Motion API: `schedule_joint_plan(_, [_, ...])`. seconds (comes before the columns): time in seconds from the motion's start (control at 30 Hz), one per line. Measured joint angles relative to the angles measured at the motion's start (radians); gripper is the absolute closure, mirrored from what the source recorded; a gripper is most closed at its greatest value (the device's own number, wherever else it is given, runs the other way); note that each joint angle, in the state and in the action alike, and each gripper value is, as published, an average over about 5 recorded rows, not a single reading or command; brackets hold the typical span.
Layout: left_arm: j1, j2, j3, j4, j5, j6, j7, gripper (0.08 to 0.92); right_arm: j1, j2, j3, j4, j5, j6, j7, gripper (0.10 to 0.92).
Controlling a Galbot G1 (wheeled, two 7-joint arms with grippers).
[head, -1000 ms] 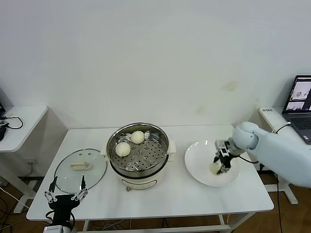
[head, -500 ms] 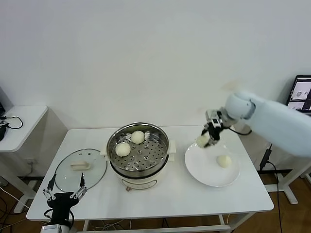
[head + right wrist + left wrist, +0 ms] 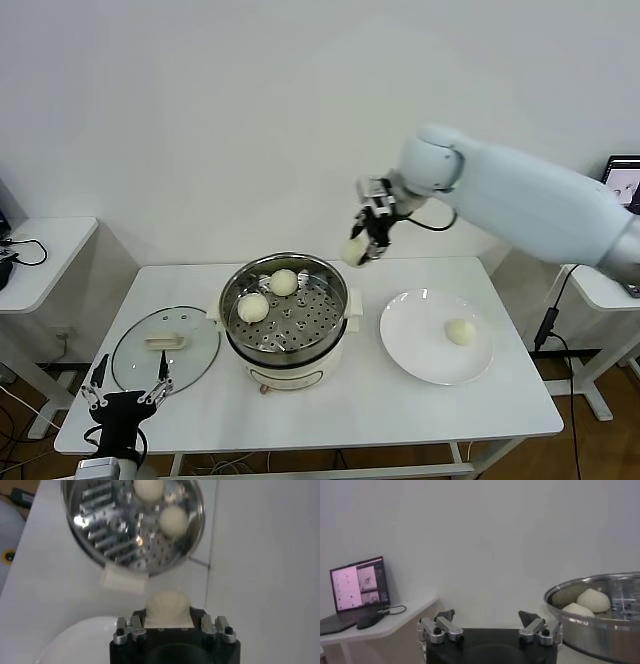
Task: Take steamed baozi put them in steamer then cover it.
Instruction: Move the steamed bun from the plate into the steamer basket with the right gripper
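Note:
My right gripper [image 3: 362,249] is shut on one steamed baozi [image 3: 352,252] and hangs in the air above the back right rim of the steamer [image 3: 300,352]. In the right wrist view that cream bun [image 3: 168,606] sits between the fingers, with the perforated tray [image 3: 115,525] below. Two baozi [image 3: 253,307] [image 3: 284,282] lie on the tray. Another baozi [image 3: 460,331] rests on the white plate [image 3: 420,350] right of the steamer. The glass cover [image 3: 165,347] lies flat on the table left of the steamer. My left gripper [image 3: 125,387] waits open at the front left table edge, holding nothing.
A side table [image 3: 40,250] with cables stands at the far left. A laptop [image 3: 624,180] sits on another table at the far right. The left wrist view shows the steamer's steel rim [image 3: 600,625] and a laptop [image 3: 359,582] on a side table.
My right gripper lifted a baozi off the plate and carried it up and left to above the steamer's back right rim. One baozi stays on the plate. The left arm rose slightly.

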Motion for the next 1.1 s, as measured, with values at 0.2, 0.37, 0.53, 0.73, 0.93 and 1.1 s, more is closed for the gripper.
schedule_joint_plan(0.2, [0.004,-0.006,-0.016,-0.002,-0.008,0.001,0.0,0.177,-0.014,0.097,-0.031,-0.012,-0.016,0.042,0.006,0.448])
schedule_joint_plan(0.37, [0.004,-0.014,-0.027,-0.003,-0.009,0.002,0.0,0.177,-0.037,0.16,-0.058,-0.007,-0.055,0.088,0.011,0.448])
schedule_joint_plan(0.53, [0.006,-0.023,-0.033,-0.007,-0.009,0.002,0.0,0.177,-0.061,0.2,-0.087,0.006,-0.107,0.141,0.018,0.448])
schedule_joint_plan(0.73, [0.007,-0.03,-0.037,-0.013,-0.009,0.002,0.0,0.177,-0.084,0.234,-0.115,0.016,-0.162,0.203,0.024,0.448])
schedule_joint_plan(0.93, [0.009,-0.035,-0.038,-0.021,-0.009,0.002,0.0,0.177,-0.095,0.259,-0.134,0.015,-0.198,0.266,0.026,0.442])
schedule_joint_plan(1.1, [0.008,-0.038,-0.038,-0.021,-0.009,0.002,0.0,0.177,-0.096,0.275,-0.147,0.011,-0.219,0.316,0.025,0.44])
